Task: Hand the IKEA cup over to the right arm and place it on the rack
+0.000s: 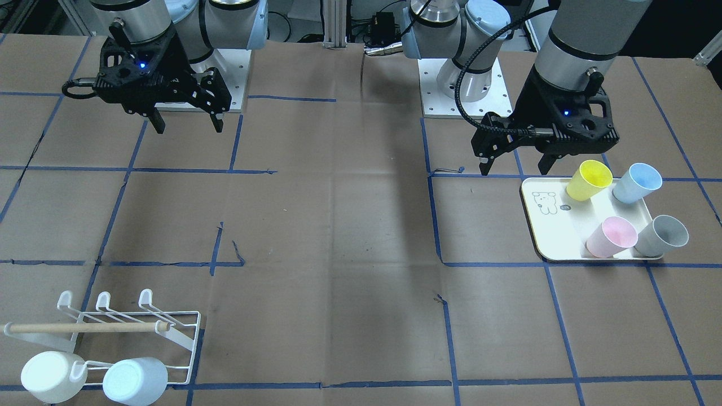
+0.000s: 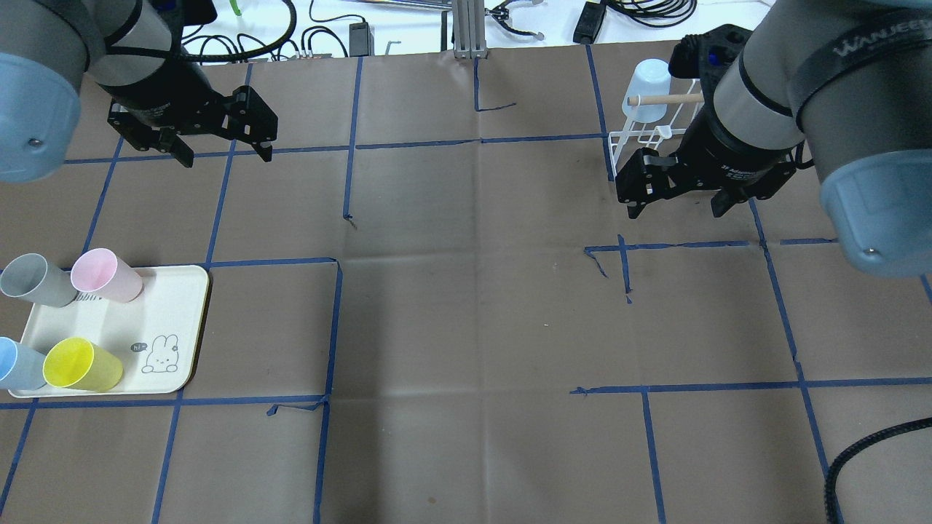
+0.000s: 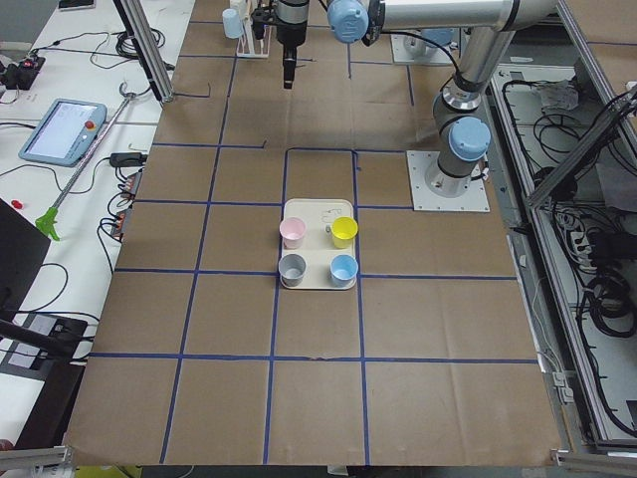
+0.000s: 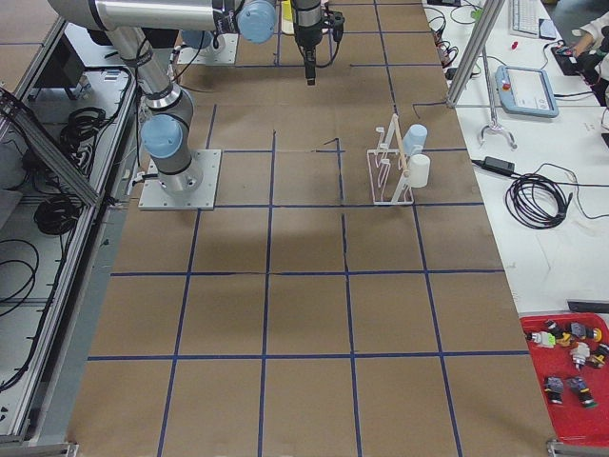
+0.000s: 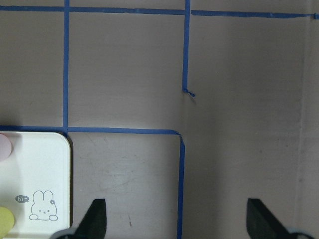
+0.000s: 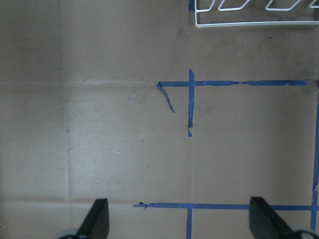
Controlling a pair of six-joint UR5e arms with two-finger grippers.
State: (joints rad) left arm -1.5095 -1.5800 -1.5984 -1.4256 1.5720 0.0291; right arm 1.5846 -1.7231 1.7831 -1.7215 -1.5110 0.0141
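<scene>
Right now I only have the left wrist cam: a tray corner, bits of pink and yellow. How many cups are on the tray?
Observer: Four on the tray: yellow cup, blue cup, pink cup, grey cup, all upright.
Operator: Anything on the rack?
Observer: Two hang on the rack: a white cup and a pale blue cup.
Operator: Right gripper?
Observer: The right gripper is open and empty, held above the table.

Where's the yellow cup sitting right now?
In the overhead view the yellow cup sits on the cream tray at the table's left side, between the blue cup and the rabbit drawing.
</scene>
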